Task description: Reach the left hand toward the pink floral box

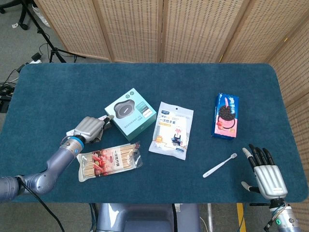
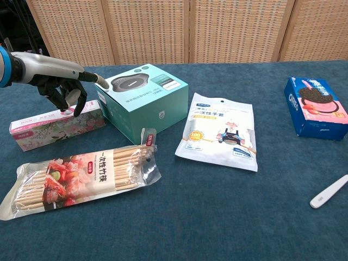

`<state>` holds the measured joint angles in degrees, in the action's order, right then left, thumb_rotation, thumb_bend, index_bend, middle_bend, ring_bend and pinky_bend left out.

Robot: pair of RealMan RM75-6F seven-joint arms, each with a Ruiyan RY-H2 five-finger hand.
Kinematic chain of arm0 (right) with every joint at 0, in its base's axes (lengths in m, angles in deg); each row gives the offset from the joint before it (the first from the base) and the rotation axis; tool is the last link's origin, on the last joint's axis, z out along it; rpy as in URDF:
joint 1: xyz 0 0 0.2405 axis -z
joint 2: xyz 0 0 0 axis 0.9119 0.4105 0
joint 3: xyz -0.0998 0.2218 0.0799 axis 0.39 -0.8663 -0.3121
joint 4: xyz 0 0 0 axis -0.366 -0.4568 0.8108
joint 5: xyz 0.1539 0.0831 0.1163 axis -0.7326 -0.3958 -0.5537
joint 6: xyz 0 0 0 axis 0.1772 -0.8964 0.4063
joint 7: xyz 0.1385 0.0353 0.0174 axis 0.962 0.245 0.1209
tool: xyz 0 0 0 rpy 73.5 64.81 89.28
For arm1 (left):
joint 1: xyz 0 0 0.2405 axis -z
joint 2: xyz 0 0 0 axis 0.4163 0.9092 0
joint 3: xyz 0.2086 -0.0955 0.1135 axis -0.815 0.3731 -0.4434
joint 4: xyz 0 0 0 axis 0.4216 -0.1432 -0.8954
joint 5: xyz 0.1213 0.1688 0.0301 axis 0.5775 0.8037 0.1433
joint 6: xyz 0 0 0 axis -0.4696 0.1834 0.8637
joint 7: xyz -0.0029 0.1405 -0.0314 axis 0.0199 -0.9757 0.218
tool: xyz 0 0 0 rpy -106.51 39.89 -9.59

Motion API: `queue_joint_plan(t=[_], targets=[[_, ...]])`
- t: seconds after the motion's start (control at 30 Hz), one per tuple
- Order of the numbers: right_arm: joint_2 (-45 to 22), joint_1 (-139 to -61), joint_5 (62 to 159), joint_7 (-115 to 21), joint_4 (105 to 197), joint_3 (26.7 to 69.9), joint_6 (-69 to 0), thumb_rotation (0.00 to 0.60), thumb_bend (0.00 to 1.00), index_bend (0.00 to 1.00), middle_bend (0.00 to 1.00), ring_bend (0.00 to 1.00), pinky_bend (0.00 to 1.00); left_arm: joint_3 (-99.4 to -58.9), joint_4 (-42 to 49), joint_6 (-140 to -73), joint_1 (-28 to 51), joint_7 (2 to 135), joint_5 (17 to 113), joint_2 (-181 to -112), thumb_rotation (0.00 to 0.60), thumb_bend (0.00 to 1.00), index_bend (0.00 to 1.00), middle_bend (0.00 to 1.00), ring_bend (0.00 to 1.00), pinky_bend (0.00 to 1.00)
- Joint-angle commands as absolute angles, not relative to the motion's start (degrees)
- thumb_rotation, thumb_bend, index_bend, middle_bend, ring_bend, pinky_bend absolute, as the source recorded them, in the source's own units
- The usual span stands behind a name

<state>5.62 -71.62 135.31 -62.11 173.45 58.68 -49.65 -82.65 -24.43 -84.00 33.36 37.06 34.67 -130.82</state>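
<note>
The pink floral box (image 2: 57,125) lies on the blue table left of the teal box (image 2: 142,99); in the head view only its end (image 1: 103,119) shows past my hand. My left hand (image 2: 61,84) (image 1: 90,128) hovers over the box's right half, palm down, fingers pointing down with tips at or just above the lid, nothing gripped. My right hand (image 1: 266,173) rests open near the table's front right corner, fingers spread, and shows only in the head view.
A pack of bamboo chopsticks (image 2: 81,179) lies in front of the floral box. A white pouch (image 2: 220,131) lies mid-table, an Oreo box (image 2: 316,107) at the right, a white toothbrush (image 1: 220,165) near the right hand. Folding screens stand behind the table.
</note>
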Motion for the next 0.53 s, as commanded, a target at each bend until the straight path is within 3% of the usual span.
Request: queue_joint_plan(t=[0.03,0.53], targets=[[5.55,-71.7,135.35,-62.28,173.45,58.81,-49.44,0.6,0.13,0.0,0.0,0.0,0.0,-83.0,-23.88,-84.14,34.07,37.56,33.94,-131.17,0.6,0.87,0.0,0.57,0.56,0.39],[5.68,-71.75,135.39,-62.05,173.67,58.93,-49.43,0.6,0.13,0.0,0.0,0.0,0.0,-84.69,-24.07,-85.28,35.47,39.12,33.81,-131.1,0.6,0.87,0.0,0.57,0.56,0.39]])
